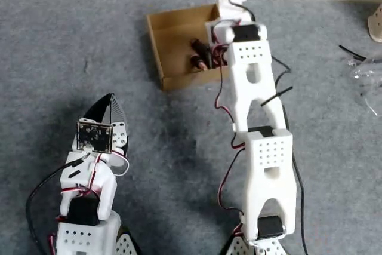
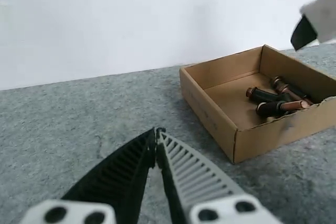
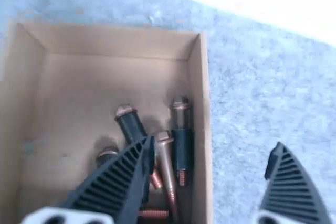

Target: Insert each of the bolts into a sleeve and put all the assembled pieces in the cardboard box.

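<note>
1. Overhead, I saw the cardboard box [image 1: 156,46] standing toward the far side of the grey bench [image 1: 179,141]. The right arm [image 1: 253,88] was stretched out above one side of it.
2. Right jaws: spread wide and empty. In the right wrist view, one jaw hung above the inside of the box. The other hung beyond its side wall, over the bench.
3. Copper-coloured bolts [image 3: 181,106] lay inside the box, clustered near that side wall. At least two of them sat in black sleeves [image 3: 182,142]. I could not make out a sleeve on one lying between them.
4. Left jaws: pressed together tip to tip, pinching nothing. The left arm [image 1: 95,171] held them over the bare bench, well apart from the box.
</note>
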`<move>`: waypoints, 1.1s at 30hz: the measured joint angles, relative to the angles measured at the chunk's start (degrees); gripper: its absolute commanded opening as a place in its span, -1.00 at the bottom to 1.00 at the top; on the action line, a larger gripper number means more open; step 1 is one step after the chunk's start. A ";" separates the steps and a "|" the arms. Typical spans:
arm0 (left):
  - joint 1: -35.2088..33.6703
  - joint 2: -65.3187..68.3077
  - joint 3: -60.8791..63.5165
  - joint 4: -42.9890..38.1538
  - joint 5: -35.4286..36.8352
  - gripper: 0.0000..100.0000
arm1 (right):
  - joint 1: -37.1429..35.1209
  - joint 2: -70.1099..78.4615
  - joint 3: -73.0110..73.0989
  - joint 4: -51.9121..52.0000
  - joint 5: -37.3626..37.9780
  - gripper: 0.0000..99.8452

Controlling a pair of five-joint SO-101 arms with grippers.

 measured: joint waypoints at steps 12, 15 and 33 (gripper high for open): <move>0.79 0.00 0.00 0.00 -0.09 -0.94 | -0.09 -0.18 -34.02 30.68 0.09 -0.38; 0.79 0.00 0.00 0.00 -0.09 -0.94 | 0.18 -0.26 -36.22 36.48 0.09 -0.38; 0.79 0.00 0.00 0.00 -0.09 -0.94 | 1.85 -22.42 -37.01 37.27 -5.36 -0.38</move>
